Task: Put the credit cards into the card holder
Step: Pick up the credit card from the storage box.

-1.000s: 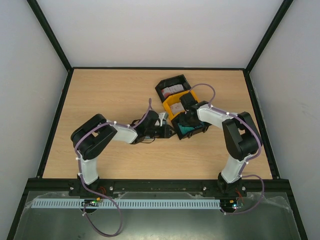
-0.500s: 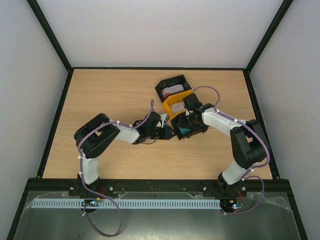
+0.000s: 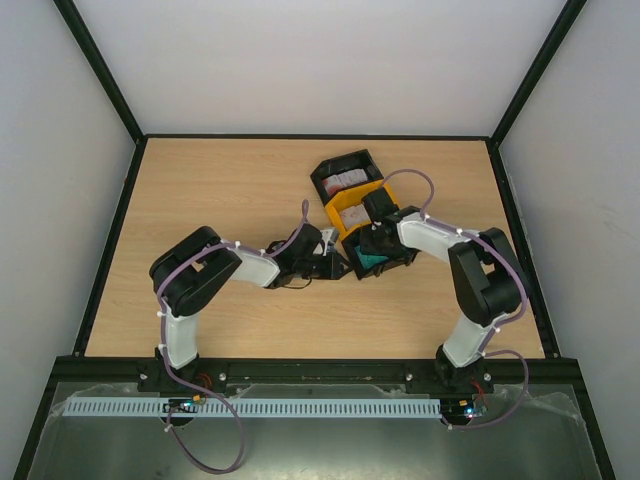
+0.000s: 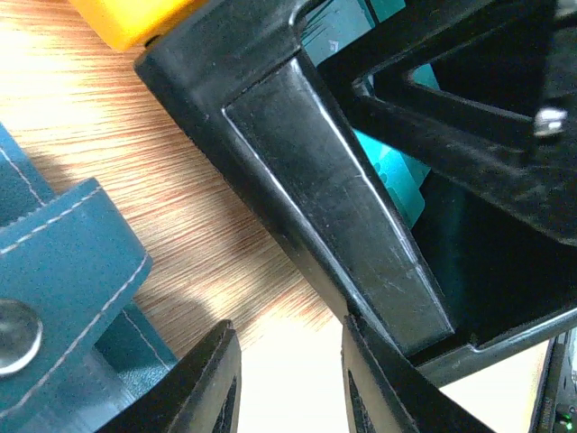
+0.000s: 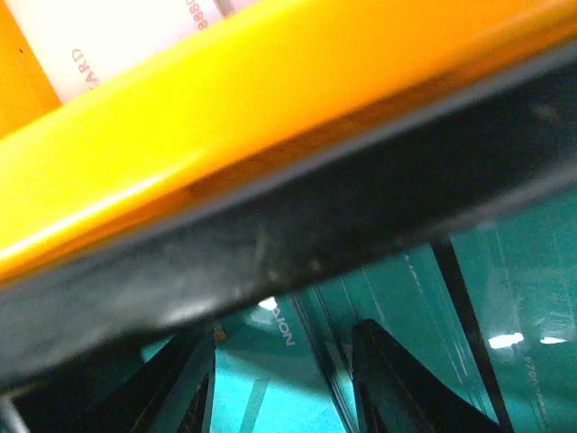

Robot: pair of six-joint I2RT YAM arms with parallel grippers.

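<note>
The card holder (image 4: 54, 298), teal-blue with pale stitching and a round clasp, lies on the wood at the lower left of the left wrist view. My left gripper (image 4: 288, 388) is open beside it, against the outer wall of a black bin (image 4: 334, 198), with nothing between the fingers. In the top view the left gripper (image 3: 330, 265) hides the wallet. My right gripper (image 5: 284, 388) is open, its fingers down among the teal credit cards (image 5: 270, 379) in that bin. Those teal cards also show in the top view (image 3: 375, 262) under the right gripper (image 3: 372, 248).
Three bins stand in a diagonal row. The far black bin (image 3: 322, 172) holds red-and-white cards (image 3: 347, 180). The yellow bin (image 3: 334, 214) holds pale cards (image 3: 353, 216). The near black bin (image 3: 400, 262) holds the teal ones. The yellow rim (image 5: 225, 135) fills the top of the right wrist view.
The right arm swung out a little to the right, then came back over the near black bin. The left arm has hardly moved.
</note>
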